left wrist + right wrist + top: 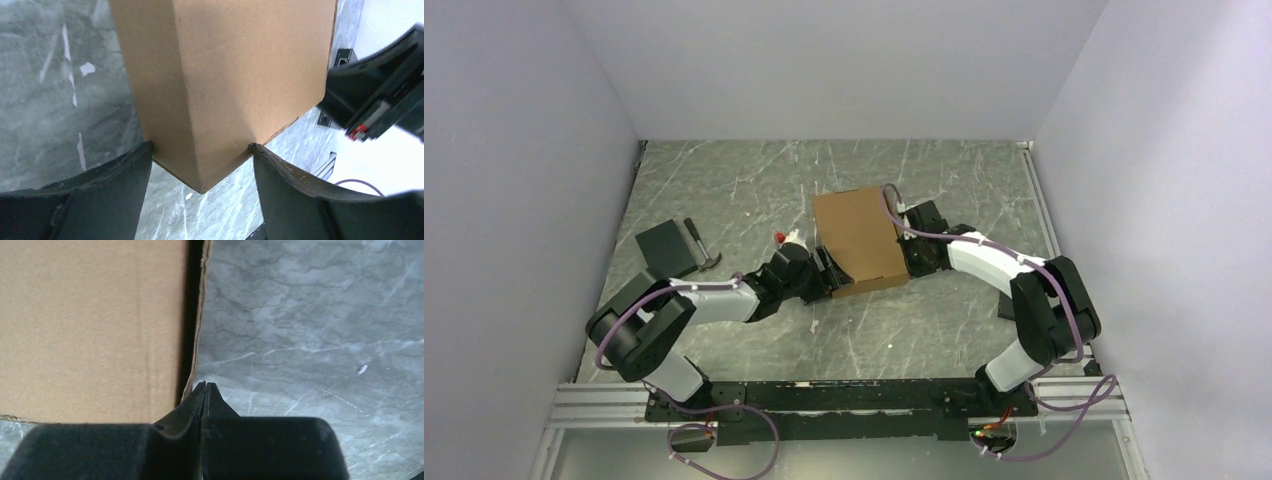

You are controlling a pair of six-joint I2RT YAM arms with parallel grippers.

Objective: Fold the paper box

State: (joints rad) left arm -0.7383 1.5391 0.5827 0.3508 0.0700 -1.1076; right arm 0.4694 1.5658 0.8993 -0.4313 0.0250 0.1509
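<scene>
The paper box [859,235] sat folded up near the middle of the bench [724,180], a closed brown block standing between the two arms. The left claw [829,270] was at its near left corner. In the left wrist view this claw [200,147] was spread wide astride the corner, with one fingertip [147,147] against the box's [225,75] left face and the other against the right face.

The right claw [909,260] lay against the box's right side. In the right wrist view its [204,387] fingers were pressed tight together with nothing between them, and their tip met the raw cardboard edge of the box [90,330], where a dark gap ran along that edge.

A black pad [667,250] lay well apart on the left of the bench, with a dark tool [702,245] just beside it.
</scene>
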